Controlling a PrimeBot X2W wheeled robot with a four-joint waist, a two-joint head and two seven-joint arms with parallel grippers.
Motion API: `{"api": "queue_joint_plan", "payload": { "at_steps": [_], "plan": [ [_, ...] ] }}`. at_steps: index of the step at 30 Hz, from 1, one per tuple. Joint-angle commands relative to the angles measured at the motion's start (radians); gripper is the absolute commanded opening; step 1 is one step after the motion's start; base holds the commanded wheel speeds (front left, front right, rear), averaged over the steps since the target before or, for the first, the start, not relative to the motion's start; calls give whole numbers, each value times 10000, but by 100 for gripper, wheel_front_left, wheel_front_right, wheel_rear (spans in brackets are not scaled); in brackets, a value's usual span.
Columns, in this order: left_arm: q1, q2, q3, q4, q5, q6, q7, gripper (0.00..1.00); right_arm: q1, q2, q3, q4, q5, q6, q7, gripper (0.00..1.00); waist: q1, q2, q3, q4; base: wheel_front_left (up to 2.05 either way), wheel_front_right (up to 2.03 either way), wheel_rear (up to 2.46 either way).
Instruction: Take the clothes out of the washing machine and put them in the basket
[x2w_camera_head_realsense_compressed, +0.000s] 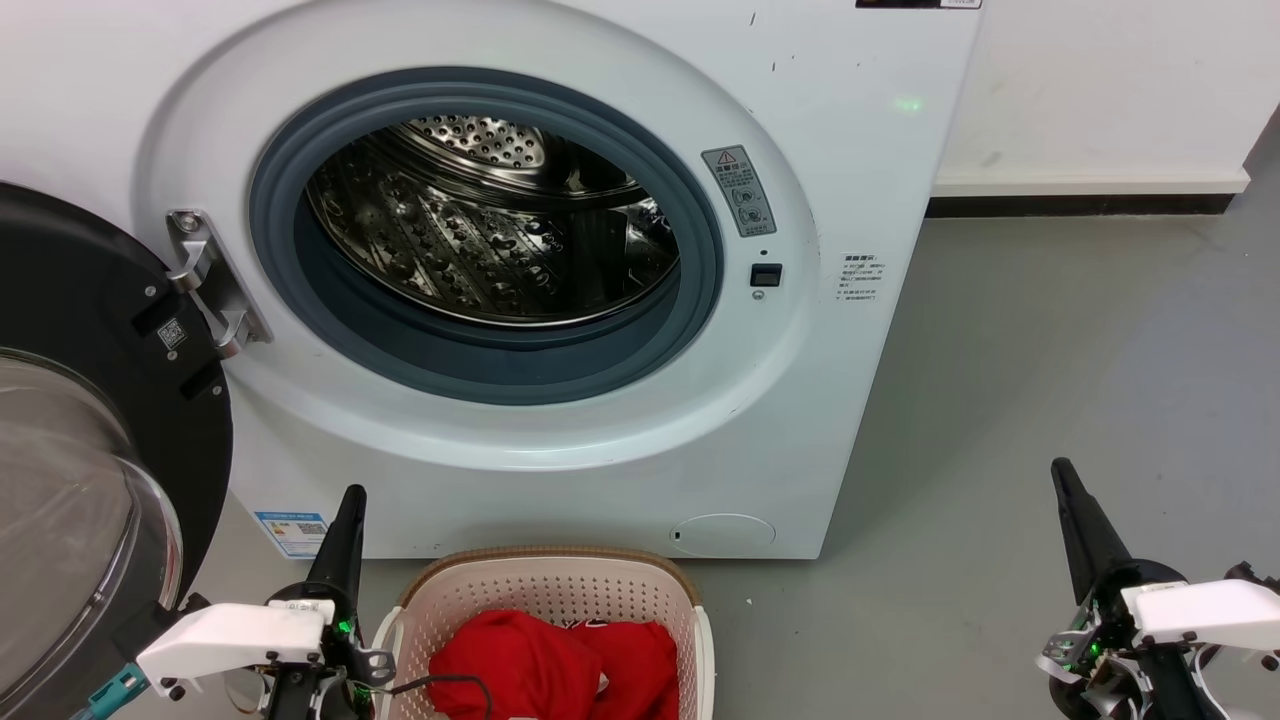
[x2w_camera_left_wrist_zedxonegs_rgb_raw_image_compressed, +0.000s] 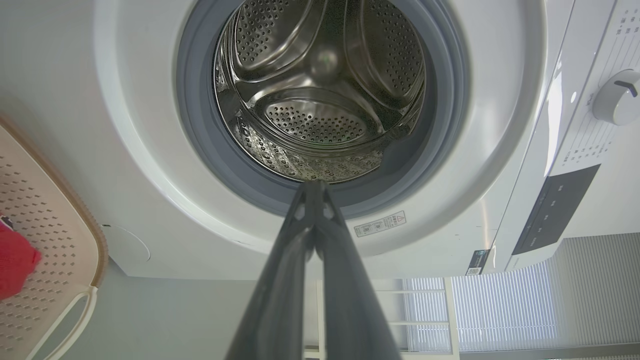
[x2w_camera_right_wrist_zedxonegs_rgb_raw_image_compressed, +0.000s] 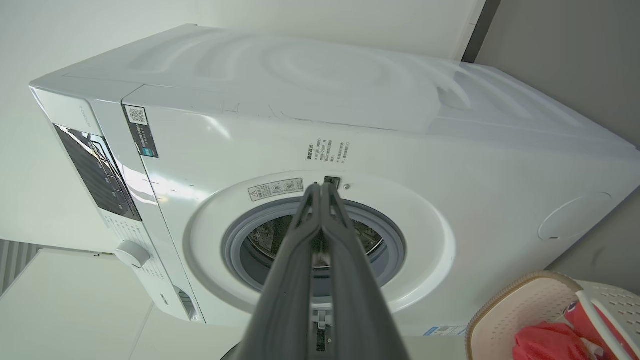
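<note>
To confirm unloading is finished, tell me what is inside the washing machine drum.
The drum shows bare perforated steel and its ribs; no red fabric is visible in it. Its lowest front strip is hidden behind the grey seal. The clothes lie in the basket.

Bright, even indoor light washes the washing machine (x2w_camera_head_realsense_compressed: 560, 480); a soft shadow lies on the floor (x2w_camera_head_realsense_compressed: 1050, 350) to its right. Its steel drum (x2w_camera_head_realsense_compressed: 480, 240) glints sharply. Glare streaks its front in the right wrist view; both wrist views bow its edges.
</note>
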Motion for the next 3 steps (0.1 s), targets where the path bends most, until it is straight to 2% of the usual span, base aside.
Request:
{"api": "queue_joint_plan", "payload": {
  "at_steps": [1,3],
  "plan": [
    [-187,-10,39,15,-226,-74,78,0,-175,-4,-41,20,233,-2,58,0,0,0,6,2,0,0,0],
    [-192,-15,58,27,-374,-91,91,0,-200,1,-58,47,384,-3,73,0,0,0,14,3,0,0,0]
  ]
}}
